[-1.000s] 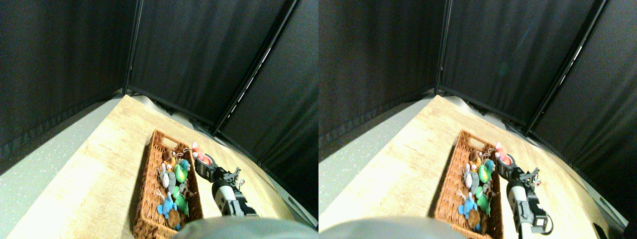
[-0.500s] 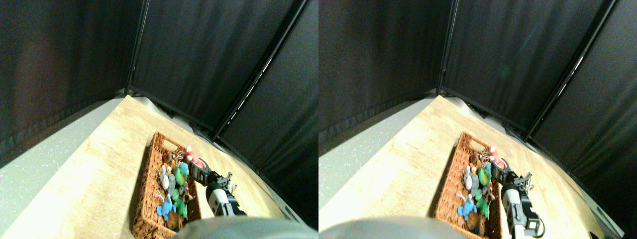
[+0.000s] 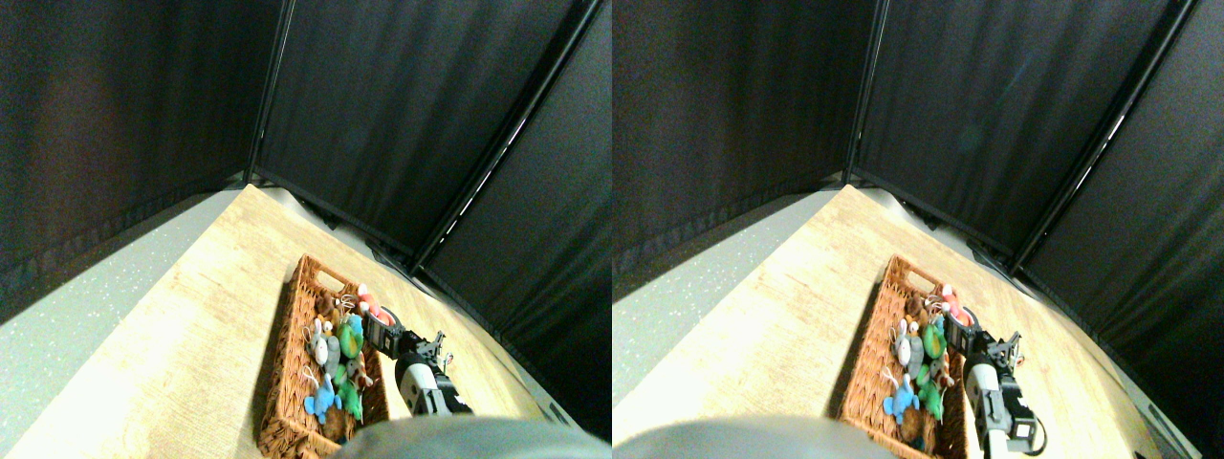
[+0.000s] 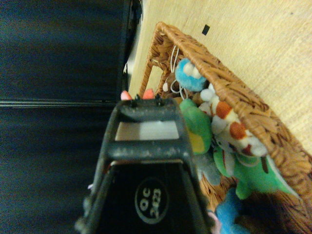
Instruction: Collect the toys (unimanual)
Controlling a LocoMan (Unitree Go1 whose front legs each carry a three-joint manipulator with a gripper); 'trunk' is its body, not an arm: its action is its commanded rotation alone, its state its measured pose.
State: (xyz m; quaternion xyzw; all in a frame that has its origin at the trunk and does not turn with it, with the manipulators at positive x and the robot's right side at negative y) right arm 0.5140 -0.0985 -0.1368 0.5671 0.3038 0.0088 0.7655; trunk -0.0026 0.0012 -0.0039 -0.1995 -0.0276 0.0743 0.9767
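We see the black right tool [image 3: 381, 323] gripping a small red-and-white plush toy [image 3: 369, 306] over the long brown wicker basket [image 3: 287, 382] rim on the light wood counter [image 3: 191, 325]; green [image 3: 350, 335], grey [image 3: 329, 352], blue [image 3: 320, 400] plush toys lie inside.

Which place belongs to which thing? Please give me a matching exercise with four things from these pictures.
Things:
1. red toy
2. grey toy
3. basket
4. curtain

Places:
A. on the wooden table
B. hanging behind the table
C. at the tip of the gripper, by the basket's right rim
D. inside the basket, near its left wall

Pairs: 1-C, 2-D, 3-A, 4-B
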